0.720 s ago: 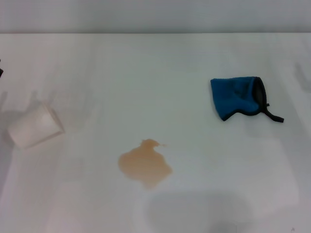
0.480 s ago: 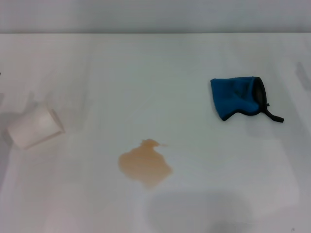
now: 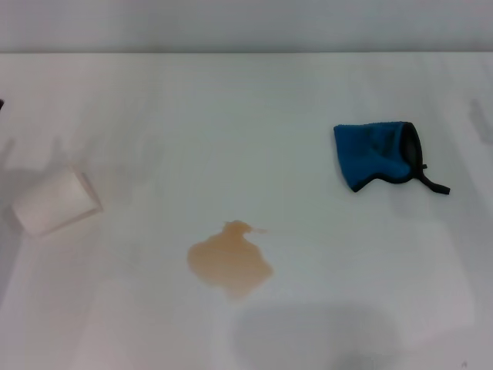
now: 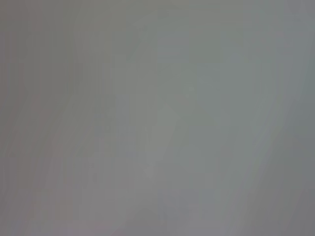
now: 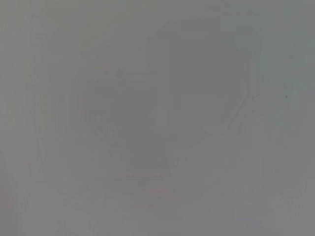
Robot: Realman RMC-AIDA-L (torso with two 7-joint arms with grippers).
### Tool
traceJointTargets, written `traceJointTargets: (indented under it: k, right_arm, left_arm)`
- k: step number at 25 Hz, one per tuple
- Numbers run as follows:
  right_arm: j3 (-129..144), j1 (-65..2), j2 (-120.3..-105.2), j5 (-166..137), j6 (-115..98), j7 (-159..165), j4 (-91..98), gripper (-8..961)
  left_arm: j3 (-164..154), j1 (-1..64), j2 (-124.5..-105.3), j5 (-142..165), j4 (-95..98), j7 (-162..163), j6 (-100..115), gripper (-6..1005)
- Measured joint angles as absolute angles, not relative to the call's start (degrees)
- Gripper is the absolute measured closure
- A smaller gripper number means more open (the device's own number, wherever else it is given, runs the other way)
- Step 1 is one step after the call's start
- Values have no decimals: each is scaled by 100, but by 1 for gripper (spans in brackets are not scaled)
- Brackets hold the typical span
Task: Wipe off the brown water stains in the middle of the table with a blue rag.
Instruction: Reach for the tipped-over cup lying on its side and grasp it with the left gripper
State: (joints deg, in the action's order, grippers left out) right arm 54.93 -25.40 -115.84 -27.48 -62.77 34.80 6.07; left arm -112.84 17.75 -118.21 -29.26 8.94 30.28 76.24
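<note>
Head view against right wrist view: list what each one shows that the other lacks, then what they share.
Only the head view shows the blue rag lying apart from the brown water stains, plus a white paper cup tipped on its side on the table. The right wrist view shows only a featureless grey field, nothing of its own. Shared: neither shows a gripper.

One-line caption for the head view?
Brown stain mid-table, blue rag lying apart on the right, tipped paper cup left.
</note>
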Motion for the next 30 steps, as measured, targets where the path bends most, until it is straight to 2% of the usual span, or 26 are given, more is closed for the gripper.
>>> traceJointTargets:
  k: [4,7,11,21,25,30]
  right_arm:
    - [5493,-2561,-11584,-2751,-6285,3481,616,126]
    - [5502,-2568,-11584,-2751,-6285,3480,606,127]
    - [5510,-2557,-11584,-2751,-6285,3480,605,127]
    - [5543,-2561,-11593,-2767,-6284,3484,606,127]
    - [5560,-2578,-11593,-2800,-6267,3502,606,127]
    - [5564,-2557,-11578,-2804,-6246,3521,609,126]
  left_arm:
    - [-11287,2089,-11690,-2678,866,3357,7490,151]
    - [-11285,2347,-11510,-2394,866,3901,7266,151]
    - [-11286,2778,-11179,-1886,882,4787,6797,151]
    - [-11286,4004,-10083,1144,868,8213,6140,151]
    - [-11286,4275,-9811,2266,868,9185,6136,156]
    - [-11285,4571,-9615,3568,870,10061,6167,175]
